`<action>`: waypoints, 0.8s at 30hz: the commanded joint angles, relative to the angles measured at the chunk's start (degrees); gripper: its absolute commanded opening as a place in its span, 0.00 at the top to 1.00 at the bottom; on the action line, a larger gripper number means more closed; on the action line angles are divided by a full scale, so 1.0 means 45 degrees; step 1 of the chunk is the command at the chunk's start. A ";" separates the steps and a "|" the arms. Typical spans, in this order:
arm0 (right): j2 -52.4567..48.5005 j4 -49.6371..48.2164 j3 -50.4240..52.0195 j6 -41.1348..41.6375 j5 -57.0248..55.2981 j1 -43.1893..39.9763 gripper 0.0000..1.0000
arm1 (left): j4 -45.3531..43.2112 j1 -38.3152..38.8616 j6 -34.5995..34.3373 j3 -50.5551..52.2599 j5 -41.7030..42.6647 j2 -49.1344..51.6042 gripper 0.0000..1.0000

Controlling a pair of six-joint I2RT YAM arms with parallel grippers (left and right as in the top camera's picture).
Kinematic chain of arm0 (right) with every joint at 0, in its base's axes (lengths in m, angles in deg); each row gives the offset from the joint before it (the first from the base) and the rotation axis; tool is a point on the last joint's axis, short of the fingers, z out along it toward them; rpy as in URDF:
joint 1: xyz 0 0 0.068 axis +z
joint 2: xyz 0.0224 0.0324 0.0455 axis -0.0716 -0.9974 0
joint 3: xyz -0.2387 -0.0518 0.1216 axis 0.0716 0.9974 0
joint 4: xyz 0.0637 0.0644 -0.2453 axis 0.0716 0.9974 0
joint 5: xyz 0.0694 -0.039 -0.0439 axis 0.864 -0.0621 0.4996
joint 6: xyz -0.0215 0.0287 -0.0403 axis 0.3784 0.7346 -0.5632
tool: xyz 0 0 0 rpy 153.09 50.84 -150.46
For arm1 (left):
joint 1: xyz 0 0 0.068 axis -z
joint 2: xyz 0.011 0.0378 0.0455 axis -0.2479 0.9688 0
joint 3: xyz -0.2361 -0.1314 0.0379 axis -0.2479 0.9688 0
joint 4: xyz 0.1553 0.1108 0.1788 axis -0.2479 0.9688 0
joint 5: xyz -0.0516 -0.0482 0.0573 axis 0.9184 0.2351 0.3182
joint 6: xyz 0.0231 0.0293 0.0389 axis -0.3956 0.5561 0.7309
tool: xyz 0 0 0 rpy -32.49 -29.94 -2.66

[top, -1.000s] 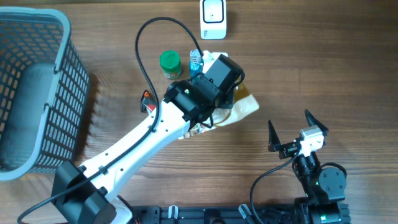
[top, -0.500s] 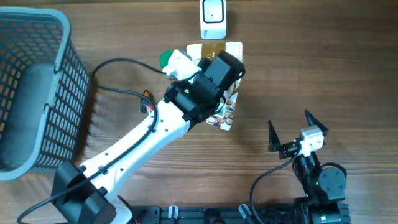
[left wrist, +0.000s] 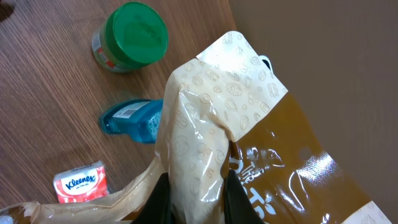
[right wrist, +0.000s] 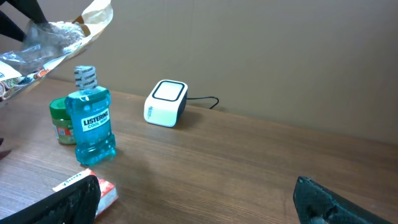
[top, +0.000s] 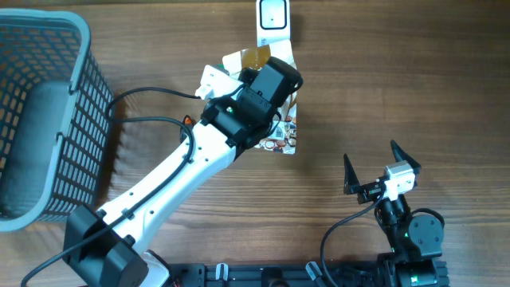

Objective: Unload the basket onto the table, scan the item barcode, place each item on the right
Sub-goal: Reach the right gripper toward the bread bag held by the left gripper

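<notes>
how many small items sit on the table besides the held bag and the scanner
4: a green-lidded jar, a blue plastic mouthwash bottle beside it, a red-and-white tissue pack lying nearer the robot, and a black-and-orange item. The left arm could hide more.

Even bright light, soft shadow beside the basket (top: 83, 135), glare on the glossy bag (left wrist: 249, 146); wrist views sharp

A brown wood-grain tabletop (top: 422, 88) fills the overhead view, evenly lit. A plain beige wall (right wrist: 280, 43) rises behind its 12 o'clock edge.
</notes>
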 commanded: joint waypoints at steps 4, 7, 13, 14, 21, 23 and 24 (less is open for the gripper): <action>-0.0029 -0.0185 0.0010 0.9350 0.2030 -0.0029 0.00 | 0.0039 -0.0126 -0.0121 0.0034 -0.0306 0.0000 0.96; -0.0792 -0.0204 -0.0058 1.2356 0.4138 -0.0029 0.00 | 0.0063 -0.0136 -0.0117 0.0034 -0.0311 0.0000 0.96; -0.5294 0.0724 -0.2667 1.0273 0.4925 -0.0029 0.00 | 0.0277 -0.0136 -0.0015 0.0034 -0.0311 0.0000 0.96; -0.6241 0.0913 -0.3385 0.9753 0.4901 -0.0029 0.00 | 0.0282 -0.0136 -0.0015 0.0034 -0.0311 0.0000 0.96; -1.3017 0.2210 -0.7014 0.8315 0.5634 -0.0029 0.00 | 0.0257 -0.1005 -0.0029 0.0034 0.0665 -0.0005 0.96; -1.5038 0.1559 -0.7014 0.8752 0.6300 -0.0034 0.00 | 0.0034 -0.1190 -0.0029 0.0034 0.1054 -0.0005 0.96; -1.5582 0.0996 -0.7014 0.7776 0.7645 -0.0034 0.00 | -0.0005 -0.1190 -0.0024 0.0034 0.1161 -0.0005 0.96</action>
